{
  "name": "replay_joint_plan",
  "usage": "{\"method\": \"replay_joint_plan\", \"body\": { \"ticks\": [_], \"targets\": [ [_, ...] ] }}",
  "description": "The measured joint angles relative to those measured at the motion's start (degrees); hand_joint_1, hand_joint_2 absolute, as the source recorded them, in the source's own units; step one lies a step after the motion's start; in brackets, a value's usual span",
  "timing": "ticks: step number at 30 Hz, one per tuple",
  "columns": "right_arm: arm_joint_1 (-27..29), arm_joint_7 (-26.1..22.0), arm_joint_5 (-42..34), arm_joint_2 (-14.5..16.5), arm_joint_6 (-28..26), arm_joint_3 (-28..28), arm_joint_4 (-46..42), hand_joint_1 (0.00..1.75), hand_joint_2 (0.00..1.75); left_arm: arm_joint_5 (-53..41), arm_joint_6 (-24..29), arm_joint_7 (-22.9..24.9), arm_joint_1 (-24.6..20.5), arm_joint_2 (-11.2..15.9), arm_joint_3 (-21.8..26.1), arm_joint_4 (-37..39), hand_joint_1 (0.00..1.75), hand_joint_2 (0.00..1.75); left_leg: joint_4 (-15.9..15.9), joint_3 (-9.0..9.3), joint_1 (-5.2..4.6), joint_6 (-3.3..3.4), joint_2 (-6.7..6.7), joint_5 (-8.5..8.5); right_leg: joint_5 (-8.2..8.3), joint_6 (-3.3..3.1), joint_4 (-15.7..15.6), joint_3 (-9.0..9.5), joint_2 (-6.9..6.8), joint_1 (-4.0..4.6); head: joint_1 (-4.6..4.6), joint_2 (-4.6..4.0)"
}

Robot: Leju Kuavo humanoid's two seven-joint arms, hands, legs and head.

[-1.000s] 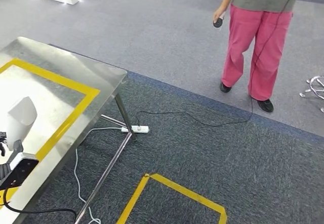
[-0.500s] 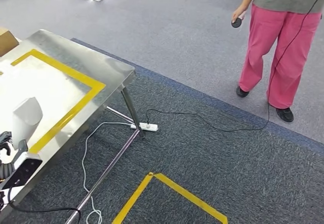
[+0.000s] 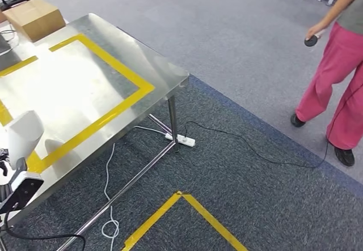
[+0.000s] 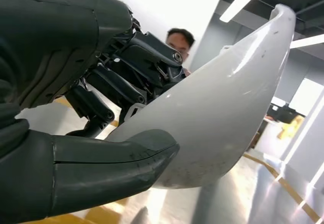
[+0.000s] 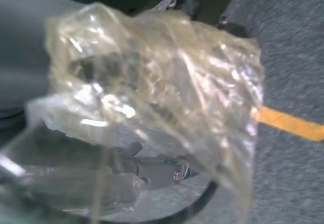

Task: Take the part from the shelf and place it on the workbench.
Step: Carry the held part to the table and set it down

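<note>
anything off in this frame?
Yes: the right hand sits behind crumpled clear plastic film that blurs its wrist view, so its state is unreadable. A power strip and loose white cable trail on the carpet under the workbench.

Left robot hand [image 4: 87,133] gripping the white curved part [image 4: 229,113], thick thumb pressing under it, darker fingers [image 4: 126,82] curling over its top, left wrist showing low at the head view's left edge, right robot hand [image 5: 153,168] blurred behind crinkled clear plastic
</note>
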Motion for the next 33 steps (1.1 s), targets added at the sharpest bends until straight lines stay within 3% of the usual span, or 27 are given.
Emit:
{"method": "replay_joint_plan", "body": {
  "ticks": [2,4,5,6,7,9,11,13,14,16,17,19,20,21,22,24,26,28,30,31,33],
  "targets": [
    [0.0,-0.1,-0.1,0.0,0.0,0.0,0.0,0.00,0.00,0.1,0.0,0.0,-0.2,-0.1,0.0,0.0,1.75,1.75,-0.3,0.10,0.18,0.35,-1.63,0.22,-2.97,0.21,6.3,-3.19,3.86,-0.06,0.15,0.00],
    [0.2,0.0,-0.4,0.0,0.0,0.0,0.0,0.00,0.00,0.2,0.0,0.0,-0.2,-0.2,0.0,0.0,1.75,1.75,-0.2,0.07,0.06,0.52,-3.35,0.21,-4.81,0.17,12.7,-6.96,4.87,0.06,0.19,0.00],
    [0.2,0.0,-0.5,0.0,0.1,0.0,0.0,0.00,0.00,0.2,0.0,0.0,-0.1,-0.2,0.0,0.0,1.75,1.75,-0.2,0.13,-0.03,0.56,-4.22,0.19,-4.16,0.05,13.5,-7.82,4.99,0.16,0.19,0.00],
    [0.3,0.0,-0.6,0.0,0.2,0.0,0.0,0.00,0.00,0.3,0.0,0.0,0.0,-0.2,0.0,0.0,1.75,1.75,-0.2,0.25,-0.11,0.58,-5.07,0.17,-2.34,-0.17,12.0,-7.57,5.17,0.26,0.18,0.00],
    [0.3,0.0,-0.8,0.0,0.3,0.0,0.0,0.00,0.00,0.3,0.0,0.0,0.0,-0.2,0.0,0.0,1.75,1.75,-0.2,0.39,-0.17,0.58,-5.85,0.12,0.22,-0.49,8.5,-6.37,5.68,0.37,0.19,0.00],
    [0.3,-0.1,-1.1,-0.1,0.5,0.0,0.1,0.00,0.00,0.3,0.0,0.0,0.0,-0.3,0.1,0.0,1.75,1.75,-0.1,0.43,-0.19,0.49,-7.18,-0.02,3.72,-1.33,1.0,-3.27,8.04,0.38,0.09,0.00],
    [0.3,-0.1,-1.2,-0.2,0.7,0.0,0.1,0.00,0.00,0.4,0.0,0.0,0.1,-0.3,0.1,0.0,1.75,1.75,-0.1,0.07,0.14,-0.04,-8.31,0.05,4.21,-1.83,-2.3,-1.62,9.52,0.46,0.04,0.00],
    [0.3,0.0,-1.2,-0.2,0.7,0.0,0.1,0.00,0.00,0.4,0.0,0.1,0.3,-0.3,0.2,0.0,1.75,1.75,-0.3,-0.18,0.41,-0.77,-9.32,0.22,4.34,-2.10,-3.2,-1.06,8.70,0.45,0.10,0.00],
    [0.3,0.0,-1.2,-0.1,0.7,0.0,0.1,0.00,0.00,0.4,0.0,0.1,0.5,-0.2,0.3,0.0,1.75,1.75,-0.1,-0.28,0.35,-1.10,-8.90,0.00,4.48,-2.33,-3.7,-0.72,8.09,0.28,-0.05,0.00],
    [0.3,0.0,-1.3,-0.1,0.8,0.0,0.0,0.00,0.00,0.4,0.0,0.1,0.3,0.0,0.5,0.0,1.75,1.75,2.9,-1.69,0.27,-1.84,-6.33,-2.00,4.67,-2.76,-4.7,0.07,6.64,-0.17,-0.53,0.00],
    [0.4,0.0,-1.3,-0.2,0.8,0.0,0.1,0.00,0.00,0.4,0.0,0.1,0.2,-0.1,0.5,0.0,1.75,1.75,6.0,-3.27,0.44,-2.29,-4.68,-3.59,4.61,-2.86,-4.9,0.34,5.92,-0.19,-0.81,0.00],
    [0.6,0.0,-1.3,-0.1,0.9,0.0,0.1,0.00,0.00,0.4,0.0,0.2,0.3,-0.1,0.5,0.0,1.75,1.75,12.6,-6.77,1.16,-3.13,-3.22,-5.99,4.34,-2.83,-5.0,0.59,4.49,-0.26,-0.90,0.00],
    [0.6,0.0,-1.3,-0.1,0.9,0.0,0.1,0.00,0.00,0.4,0.0,0.2,0.5,-0.2,0.5,0.0,1.75,1.75,13.9,-7.60,1.53,-3.50,-2.98,-5.84,4.15,-2.71,-5.0,0.71,3.86,-0.34,-0.92,0.00],
    [0.6,0.0,-1.3,-0.1,0.9,0.0,0.1,0.00,0.00,0.4,0.0,0.2,0.6,-0.2,0.6,0.0,1.75,1.75,13.1,-7.32,1.86,-3.86,-2.78,-4.55,3.96,-2.52,-5.0,0.92,3.23,-0.47,-0.90,0.00],
    [0.6,0.0,-1.3,-0.1,0.9,0.0,0.1,0.00,0.00,0.4,0.0,0.2,0.7,-0.3,0.6,0.0,1.75,1.75,10.2,-5.94,2.13,-4.19,-2.39,-2.42,3.73,-2.26,-5.0,1.22,2.61,-0.63,-0.90,0.00],
    [0.6,0.1,-1.3,-0.1,0.9,0.0,0.1,0.00,0.00,0.6,-0.1,0.2,0.9,-0.3,0.9,0.0,1.75,1.75,2.6,-2.14,2.22,-4.65,-0.35,1.03,3.15,-1.51,-4.9,1.90,1.60,-0.68,-1.07,0.00],
    [0.5,0.2,-1.3,0.0,0.8,0.0,0.1,0.00,0.00,0.9,-0.4,0.1,1.2,-0.4,1.5,-0.1,1.75,1.75,-0.8,-0.46,1.87,-4.09,0.98,1.57,2.69,-0.68,-5.0,2.38,0.81,-0.39,-1.27,0.00],
    [0.3,0.4,-1.2,0.2,0.7,0.0,0.1,0.00,0.00,1.3,-0.9,0.0,1.9,-0.6,2.5,-0.1,1.75,1.75,-1.0,-0.51,1.62,-2.94,0.22,1.27,2.40,0.02,-5.2,2.84,0.02,-0.36,-1.32,0.00],
    [0.0,0.5,-1.0,0.4,0.5,0.2,0.1,0.00,0.00,1.8,-1.4,-0.4,2.5,-0.8,4.1,-0.2,1.75,1.75,-1.2,-0.32,1.63,-2.02,-0.72,1.24,1.28,0.57,-4.2,2.51,1.10,-0.60,-1.24,0.00],
    [-0.1,0.6,-0.9,0.5,0.4,0.3,0.1,0.00,0.00,2.1,-1.7,-0.7,2.7,-0.9,4.9,-0.2,1.75,1.75,-1.3,-0.21,1.66,-1.57,-1.18,1.25,-0.09,0.70,-1.9,1.39,2.24,-0.69,-1.16,0.00],
    [-0.3,0.8,-0.7,0.7,0.3,0.6,0.1,0.00,0.00,2.4,-2.5,-1.3,3.0,-1.2,6.5,-0.3,1.75,1.75,-1.3,-0.17,1.47,-0.93,-2.12,1.12,-3.76,0.56,6.1,-2.87,4.22,-0.66,-1.07,0.00]
  ]
}}
